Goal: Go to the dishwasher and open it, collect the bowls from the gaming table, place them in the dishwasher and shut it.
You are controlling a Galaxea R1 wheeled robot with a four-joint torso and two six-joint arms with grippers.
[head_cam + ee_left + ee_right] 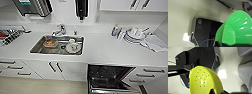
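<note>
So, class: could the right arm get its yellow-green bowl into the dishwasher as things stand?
Probably yes: the dishwasher stands open below the counter, its dark inside exposed, and the bowl shows close at the right wrist.

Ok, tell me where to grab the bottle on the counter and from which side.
Grip the bottle around its middle, coming straight from the front: it stands upright, and the stack of plates sits close beside it, blocking a sideways approach.
</note>
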